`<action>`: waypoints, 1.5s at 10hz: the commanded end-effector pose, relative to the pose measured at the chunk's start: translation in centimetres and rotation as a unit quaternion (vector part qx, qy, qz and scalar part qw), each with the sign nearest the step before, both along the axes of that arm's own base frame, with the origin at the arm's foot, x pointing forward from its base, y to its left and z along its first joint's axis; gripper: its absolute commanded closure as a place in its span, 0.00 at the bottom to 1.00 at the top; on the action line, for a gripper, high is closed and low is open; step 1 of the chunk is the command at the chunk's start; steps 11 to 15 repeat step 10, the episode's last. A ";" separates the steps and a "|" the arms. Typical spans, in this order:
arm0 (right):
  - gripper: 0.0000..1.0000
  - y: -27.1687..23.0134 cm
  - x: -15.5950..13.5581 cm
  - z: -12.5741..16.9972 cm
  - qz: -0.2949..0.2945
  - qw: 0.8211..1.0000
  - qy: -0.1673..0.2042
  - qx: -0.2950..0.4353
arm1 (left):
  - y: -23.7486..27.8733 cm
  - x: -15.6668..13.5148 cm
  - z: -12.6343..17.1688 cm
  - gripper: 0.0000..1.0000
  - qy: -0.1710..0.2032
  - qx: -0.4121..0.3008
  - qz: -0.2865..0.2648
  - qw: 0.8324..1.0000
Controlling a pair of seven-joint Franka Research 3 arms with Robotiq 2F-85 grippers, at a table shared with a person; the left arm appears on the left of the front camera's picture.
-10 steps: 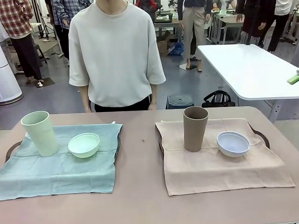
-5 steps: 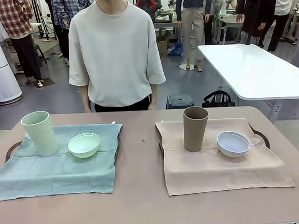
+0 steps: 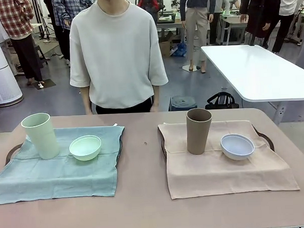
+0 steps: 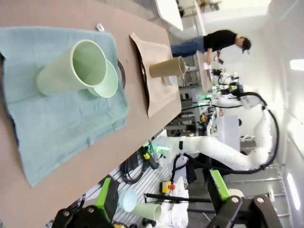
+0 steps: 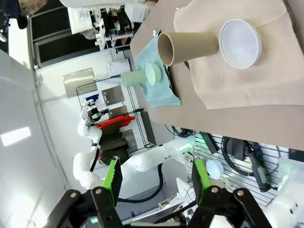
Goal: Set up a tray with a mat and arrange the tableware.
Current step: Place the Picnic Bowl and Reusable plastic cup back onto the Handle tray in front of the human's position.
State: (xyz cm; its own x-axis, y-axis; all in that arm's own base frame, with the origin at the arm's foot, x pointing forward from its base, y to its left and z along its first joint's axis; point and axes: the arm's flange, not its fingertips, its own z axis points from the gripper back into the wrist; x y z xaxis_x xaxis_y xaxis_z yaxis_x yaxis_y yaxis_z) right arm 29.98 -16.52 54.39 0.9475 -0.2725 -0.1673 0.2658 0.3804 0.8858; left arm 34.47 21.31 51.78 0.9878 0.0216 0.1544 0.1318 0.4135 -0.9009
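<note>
A mint green tumbler [image 3: 40, 135] and a mint green bowl [image 3: 85, 147] stand on a teal mat [image 3: 58, 173] at the left. To the right, a beige mat [image 3: 225, 171] carries a tan-brown tumbler [image 3: 198, 130] and a pale blue-white bowl [image 3: 237, 146]. Dark tray handles [image 3: 12, 150] [image 3: 264, 138] peek out from under each mat. My left gripper [image 4: 161, 199] hangs open, off the table's near side, away from the mint tumbler [image 4: 71, 69]. My right gripper [image 5: 156, 183] is open too, far back from the tan tumbler [image 5: 187, 46] and bowl [image 5: 240, 42].
A person in a pale shirt [image 3: 116, 55] stands at the far edge, arms down. Bare brown tabletop [image 3: 144, 160] runs between the two mats and along the front. A white table [image 3: 256, 71] stands behind at the right.
A green and black shape at the picture's right edge has gone out of view. The tableware, mats and the person at the table have not moved.
</note>
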 end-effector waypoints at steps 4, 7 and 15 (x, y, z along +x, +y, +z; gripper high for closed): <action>0.23 -0.3 -0.1 -0.1 0.000 1.000 -0.002 0.007 | 0.2 -0.1 -0.2 0.00 0.002 -0.006 -0.001 1.000; 0.23 -0.3 -0.1 -0.1 0.000 1.000 -0.002 0.007 | 0.2 -0.1 -0.2 0.00 0.002 -0.006 -0.001 1.000; 0.23 -0.3 -0.1 -0.1 0.000 1.000 -0.002 0.007 | 0.2 -0.1 -0.2 0.00 0.002 -0.006 -0.001 1.000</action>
